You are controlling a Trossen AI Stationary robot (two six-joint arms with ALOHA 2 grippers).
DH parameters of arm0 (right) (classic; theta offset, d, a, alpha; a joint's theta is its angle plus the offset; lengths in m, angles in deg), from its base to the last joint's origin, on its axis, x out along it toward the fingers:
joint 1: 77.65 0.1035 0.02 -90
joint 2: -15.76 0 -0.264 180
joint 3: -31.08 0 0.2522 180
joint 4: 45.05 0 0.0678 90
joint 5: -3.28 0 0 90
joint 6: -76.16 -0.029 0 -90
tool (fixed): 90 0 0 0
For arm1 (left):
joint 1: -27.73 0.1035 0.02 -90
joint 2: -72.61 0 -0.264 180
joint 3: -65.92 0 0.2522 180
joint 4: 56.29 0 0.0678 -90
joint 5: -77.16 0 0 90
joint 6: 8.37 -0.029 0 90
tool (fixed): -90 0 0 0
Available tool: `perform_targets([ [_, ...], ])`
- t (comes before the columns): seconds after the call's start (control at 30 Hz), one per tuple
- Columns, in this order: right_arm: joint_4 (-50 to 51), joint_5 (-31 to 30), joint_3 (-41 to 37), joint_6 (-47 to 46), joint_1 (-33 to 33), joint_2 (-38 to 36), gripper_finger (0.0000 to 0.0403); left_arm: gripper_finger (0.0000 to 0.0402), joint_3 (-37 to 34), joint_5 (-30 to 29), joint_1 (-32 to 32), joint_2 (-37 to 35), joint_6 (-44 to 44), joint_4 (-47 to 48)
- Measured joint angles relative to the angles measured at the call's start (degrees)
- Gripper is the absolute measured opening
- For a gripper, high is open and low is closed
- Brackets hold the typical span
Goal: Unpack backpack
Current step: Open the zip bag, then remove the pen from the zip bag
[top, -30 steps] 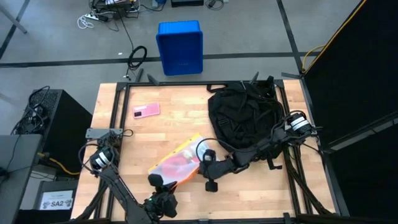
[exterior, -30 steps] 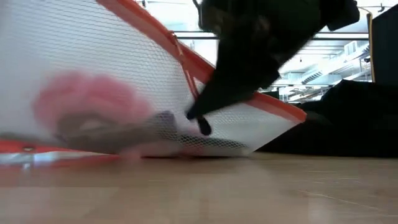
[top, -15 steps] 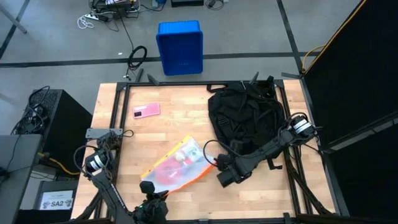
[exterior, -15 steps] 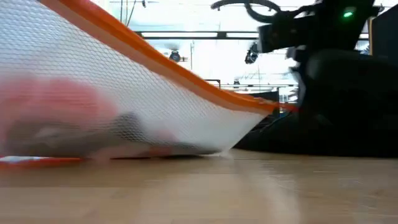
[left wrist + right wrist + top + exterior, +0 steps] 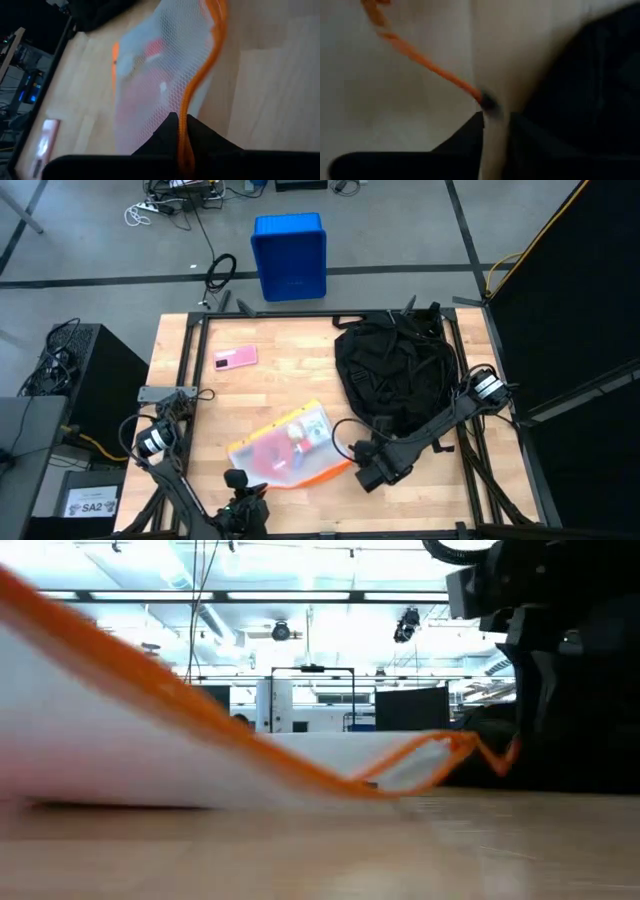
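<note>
A white mesh pouch with orange trim (image 5: 285, 450) is partly lifted off the wooden table (image 5: 260, 395), toward 6 o'clock, with pink contents showing through. A pink card (image 5: 235, 358) lies near 10 o'clock. A blue plastic crate (image 5: 289, 256) stands on the floor beyond 12 o'clock.

The left gripper (image 5: 181, 131) pinches the orange edge of a white mesh pouch (image 5: 155, 80) above the wooden table (image 5: 270, 95).

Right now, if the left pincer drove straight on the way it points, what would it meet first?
The mesh pouch: its orange edge runs between the fingers of the left pincer. Past the pouch, probably the backpack, though depth is unclear.
</note>
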Motion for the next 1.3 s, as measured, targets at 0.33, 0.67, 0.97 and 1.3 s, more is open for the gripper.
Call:
perform_targets([
  [0.33, -10.5, -3.8, -1.4, 6.0, 0.0, 0.0, 0.0205, 0.0, -11.3, -3.8, 0.0, -0.5, -7.1, -20.9],
  [0.67, -17.8, -3.9, -4.9, 9.1, -1.0, 0.0, 0.0189, 0.0, -35.0, -2.8, 3.4, -12.5, -23.1, -57.9],
  [0.97, -24.3, -10.1, -5.2, 14.3, -2.0, -1.3, 0.0169, 0.0, -63.7, 1.9, 10.1, -30.4, -42.8, -98.7],
  [1.3, -57.1, -8.1, -24.1, 24.1, -8.4, -15.2, 0.0163, 0.0, -79.0, 5.9, 18.8, -33.8, -56.1, -127.7],
])
